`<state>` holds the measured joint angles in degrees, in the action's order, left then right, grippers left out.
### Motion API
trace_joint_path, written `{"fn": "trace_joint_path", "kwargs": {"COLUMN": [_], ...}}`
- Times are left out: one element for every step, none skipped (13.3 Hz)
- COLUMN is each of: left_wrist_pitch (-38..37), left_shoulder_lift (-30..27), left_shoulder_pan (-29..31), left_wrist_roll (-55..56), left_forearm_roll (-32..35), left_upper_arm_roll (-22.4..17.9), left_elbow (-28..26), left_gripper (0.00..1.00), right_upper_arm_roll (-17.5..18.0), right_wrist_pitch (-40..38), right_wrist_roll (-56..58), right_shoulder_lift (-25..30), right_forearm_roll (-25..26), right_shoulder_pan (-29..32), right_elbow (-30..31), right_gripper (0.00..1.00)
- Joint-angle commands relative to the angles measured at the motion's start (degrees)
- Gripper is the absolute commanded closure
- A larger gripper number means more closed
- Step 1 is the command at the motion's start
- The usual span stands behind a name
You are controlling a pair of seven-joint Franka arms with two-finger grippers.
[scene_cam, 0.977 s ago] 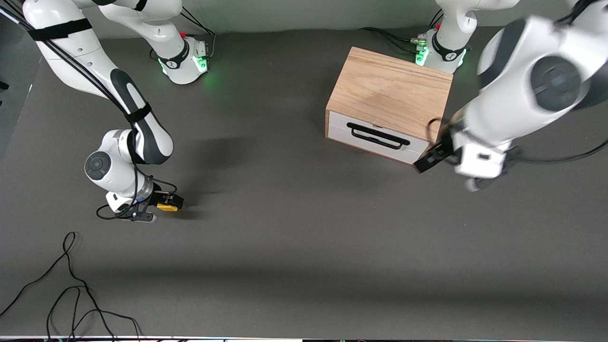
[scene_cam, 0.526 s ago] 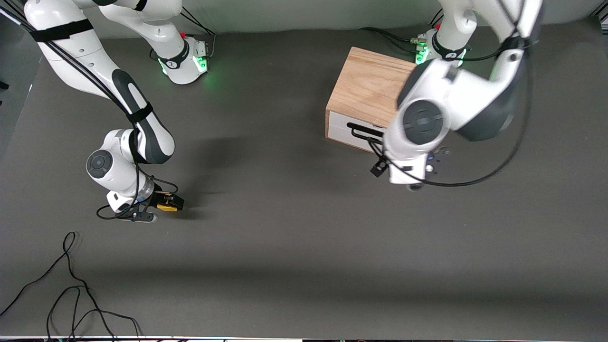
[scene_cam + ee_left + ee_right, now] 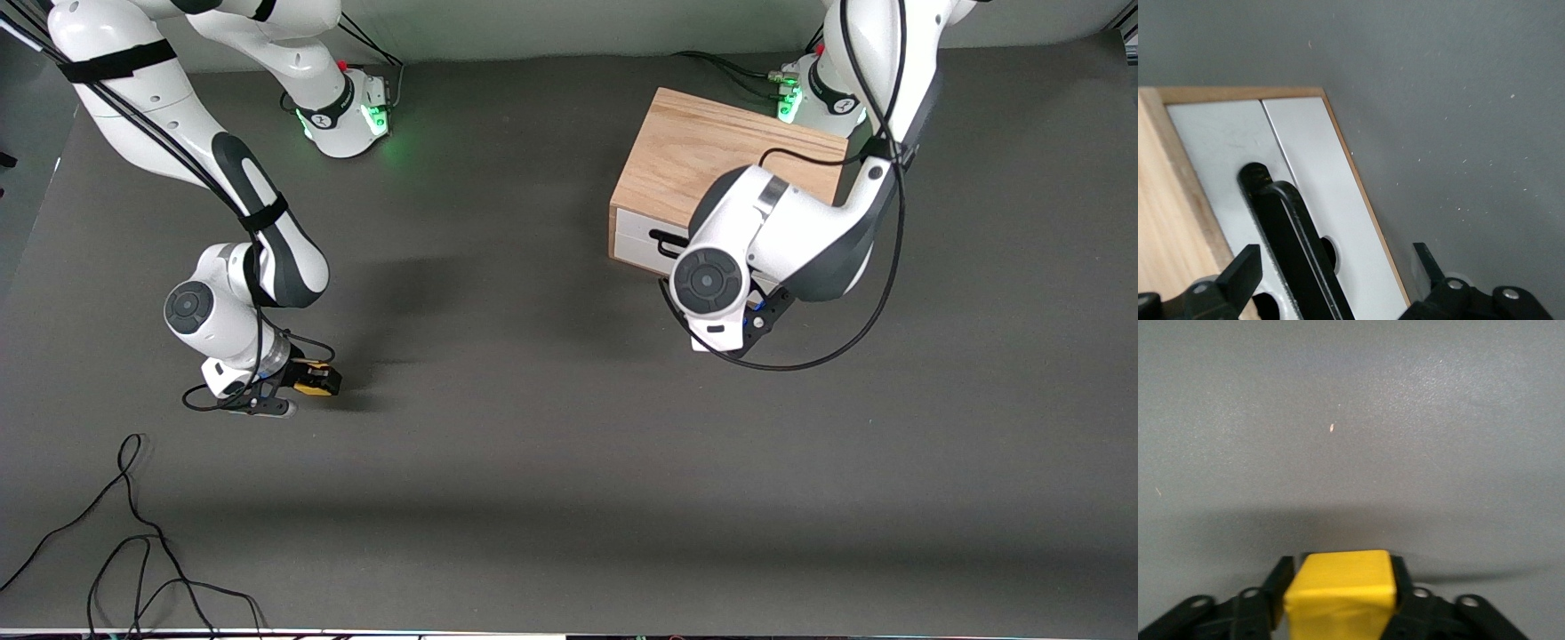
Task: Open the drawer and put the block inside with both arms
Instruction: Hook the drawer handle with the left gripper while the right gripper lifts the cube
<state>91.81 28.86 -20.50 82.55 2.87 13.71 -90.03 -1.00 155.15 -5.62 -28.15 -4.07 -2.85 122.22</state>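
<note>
the block [image 3: 1339, 583] is clamped between the right gripper [image 3: 307, 380] jaws, low over the open table [image 3: 533, 462] at the right arm's end, probably so it's ready to carry once there's room. the left gripper [image 3: 1338, 280] is set with jaws apart, straddling the black handle [image 3: 1288, 227] of the shut drawer [image 3: 1311, 167] in the wooden box [image 3: 711, 151], presumably for a pull. most of the handle is hidden by the left arm in the front view.

We see a yellow block [image 3: 1339, 590] against the plain dark grey surface [image 3: 533, 444]. The drawer [image 3: 1305, 173] shows white, its handle [image 3: 1288, 247] black, in a light oak box [image 3: 702, 156].
</note>
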Motion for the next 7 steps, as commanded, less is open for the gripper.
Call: {"fn": "trace_joint_path", "kwargs": {"left_wrist_pitch": [-0.1,-0.2,-0.5,-0.8,-0.8,-0.6,-0.4], "left_shoulder_lift": [1.0,1.1,1.5,2.3,3.3,3.9,4.3], "left_shoulder_pan": [2.1,2.1,2.2,2.2,2.2,2.1,2.0], "left_wrist_roll": [1.3,1.3,1.3,2.1,4.2,5.9,6.4], "left_forearm_roll": [-4.2,-4.2,-4.2,-4.2,-4.0,-3.9,-3.9], "left_upper_arm_roll": [-0.2,-0.3,-0.3,-0.3,-0.3,-0.3,-0.3], "left_elbow": [0.6,0.6,0.5,0.6,0.6,0.6,0.6], "left_gripper": [0.00,0.00,0.00,0.00,0.00,0.00,0.00], "right_upper_arm_roll": [-0.1,-0.1,-0.1,-0.1,-0.1,-0.1,-0.2], "right_wrist_pitch": [0.9,0.8,0.4,-0.7,-4.4,-8.7,-13.5], "right_wrist_roll": [0.3,0.3,0.3,0.3,0.1,0.1,0.1], "right_shoulder_lift": [-0.1,0.3,1.1,3.2,5.6,8.4,10.5], "right_forearm_roll": [-0.7,-0.7,-0.7,-0.6,-0.4,-0.2,-0.1], "right_shoulder_pan": [-0.2,-0.2,-0.2,-0.1,-0.3,-0.3,-0.3], "right_elbow": [0.1,0.1,-0.1,-0.5,-0.6,-1.5,-3.0], "right_gripper": [0.64,0.64,0.63,0.64,0.64,0.63,0.63]}}
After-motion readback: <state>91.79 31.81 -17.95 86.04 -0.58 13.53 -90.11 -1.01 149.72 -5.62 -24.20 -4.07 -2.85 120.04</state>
